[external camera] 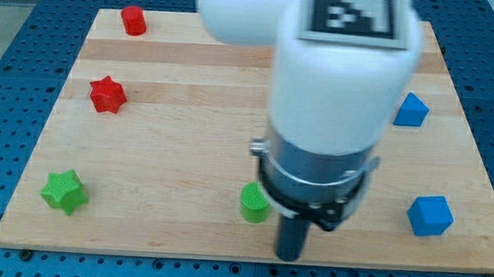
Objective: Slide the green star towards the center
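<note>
My tip (289,258) low at view's bottom edge of wooden surface (189,109), holding nothing, just right of green cylinder (255,203). Green star (63,191) sits bottom left, well apart from tip. Blue cube (430,215) right. Farther up: red star (107,94), blue block (411,109), red cylinder (134,20).

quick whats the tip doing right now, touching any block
My tip: no gripper, holds nothing; sits near the board's bottom edge, just right of the green cylinder, apparently not touching; far from the green star.

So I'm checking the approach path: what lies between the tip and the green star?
In the camera view, a green cylinder sits just left of my tip. From there to the green star at the view's left is bare board.
</note>
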Tool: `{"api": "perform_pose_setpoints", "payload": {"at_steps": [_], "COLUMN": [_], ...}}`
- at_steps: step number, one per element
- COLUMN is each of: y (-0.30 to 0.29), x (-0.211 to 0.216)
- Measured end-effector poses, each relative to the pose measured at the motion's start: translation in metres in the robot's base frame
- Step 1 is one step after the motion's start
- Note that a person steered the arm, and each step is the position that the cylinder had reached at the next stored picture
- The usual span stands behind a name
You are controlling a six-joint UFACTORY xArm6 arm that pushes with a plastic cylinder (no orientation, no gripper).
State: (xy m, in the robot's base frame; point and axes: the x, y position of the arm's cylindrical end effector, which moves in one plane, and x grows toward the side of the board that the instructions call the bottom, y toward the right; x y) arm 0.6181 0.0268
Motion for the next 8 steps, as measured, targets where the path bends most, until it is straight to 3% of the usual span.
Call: {"api": "perform_pose_setpoints", "payload": {"at_steps": [4, 6, 8], "y": [-0.265, -0.295, -0.271], "x": [0.000, -0.027, -0.041]}}
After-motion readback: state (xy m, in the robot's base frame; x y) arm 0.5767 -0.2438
